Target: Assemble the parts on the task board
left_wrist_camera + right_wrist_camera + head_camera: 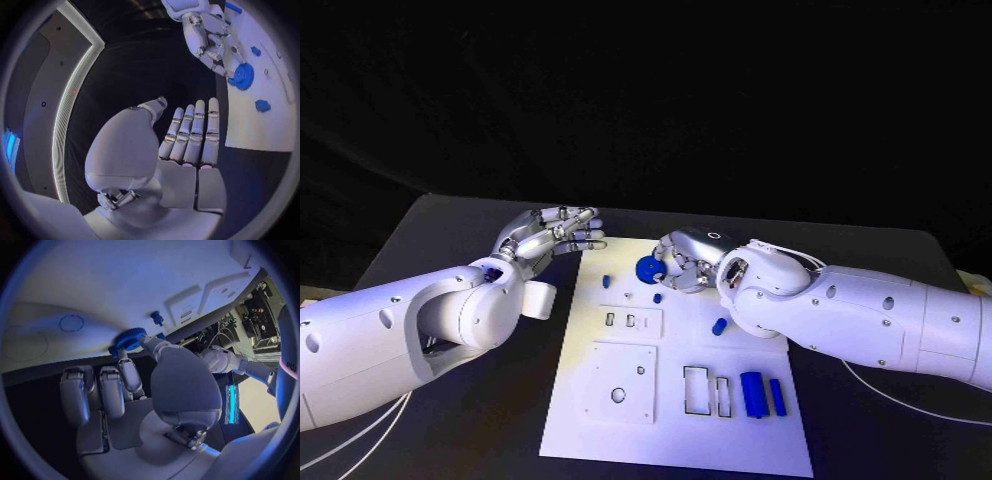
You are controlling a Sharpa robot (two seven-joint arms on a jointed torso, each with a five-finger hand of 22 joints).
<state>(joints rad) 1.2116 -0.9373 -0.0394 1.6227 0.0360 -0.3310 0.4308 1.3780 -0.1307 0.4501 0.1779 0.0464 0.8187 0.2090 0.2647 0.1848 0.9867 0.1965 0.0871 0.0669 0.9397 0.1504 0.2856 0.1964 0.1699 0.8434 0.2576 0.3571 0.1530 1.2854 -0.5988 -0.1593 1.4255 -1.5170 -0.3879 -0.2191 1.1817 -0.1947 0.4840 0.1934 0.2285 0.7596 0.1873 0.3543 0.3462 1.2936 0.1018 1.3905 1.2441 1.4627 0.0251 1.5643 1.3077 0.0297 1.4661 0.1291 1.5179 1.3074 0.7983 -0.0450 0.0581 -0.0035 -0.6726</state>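
Black worktop (459,240) carrying a white task board (678,440) laid lengthwise down its middle. Right robot hand (684,262) down at the board's far end, pinching a blue toothed wheel (648,269) between thumb and a finger, remaining fingers curled beside it; same wheel (130,338) clear in the right wrist view, at the fingertips and close over the white surface, though hard to say whether touching the board or just above it. Left robot hand (557,234) off the board's far left corner, above the dark worktop, fingers straight, side by side and holding nothing; flat released palm (187,150) plain in the left wrist view, with the board's edge just beside the fingertips. Small blue peg (606,281) lying near the board's left edge, just short of the wheel; another small blue piece (658,297) close below the wheel; a blue stub (720,326) further along toward the right edge. Two raised white panels on the left half of the board: a small one with slots (630,322) and a bigger square one with a round hole (620,383). Two rectangular slots (705,391) cut in the near right part, with a pair of blue bars (763,395) lying side by side just to their right.
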